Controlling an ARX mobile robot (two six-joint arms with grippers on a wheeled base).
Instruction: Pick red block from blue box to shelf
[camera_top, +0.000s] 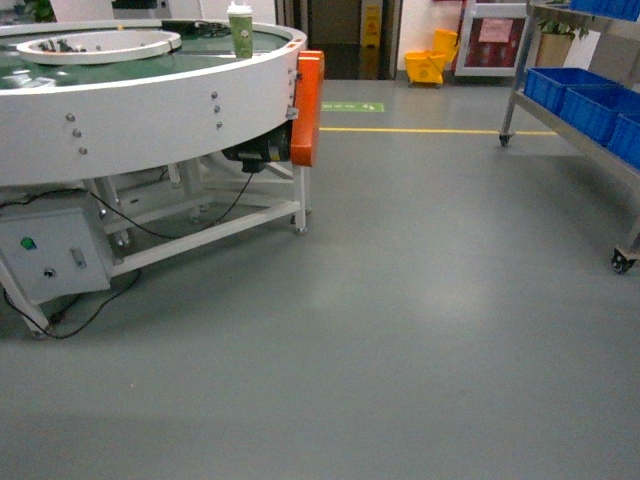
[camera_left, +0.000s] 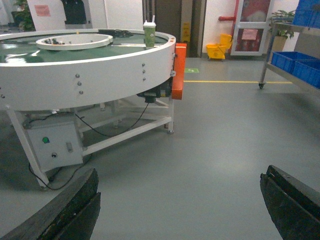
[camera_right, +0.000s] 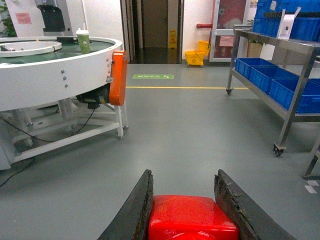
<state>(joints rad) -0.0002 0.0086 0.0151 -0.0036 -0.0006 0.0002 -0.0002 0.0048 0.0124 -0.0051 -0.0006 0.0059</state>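
Note:
In the right wrist view the glossy red block (camera_right: 192, 216) sits clamped between the two dark fingers of my right gripper (camera_right: 183, 175), which is shut on it above the grey floor. My left gripper (camera_left: 179, 175) hangs open over bare floor, its fingers far apart with nothing between them. The steel shelf (camera_right: 272, 47) stands at the right, and its lower rail (camera_top: 570, 132) also shows in the head view. The blue box is out of view. Neither gripper shows in the head view.
A round white conveyor table (camera_top: 150, 100) on a frame stands at the left, with an orange guard (camera_top: 308, 105) and a green cup (camera_top: 240, 30). Blue crates (camera_right: 260, 75) fill the shelf. A yellow mop bucket (camera_top: 432, 60) is far back.

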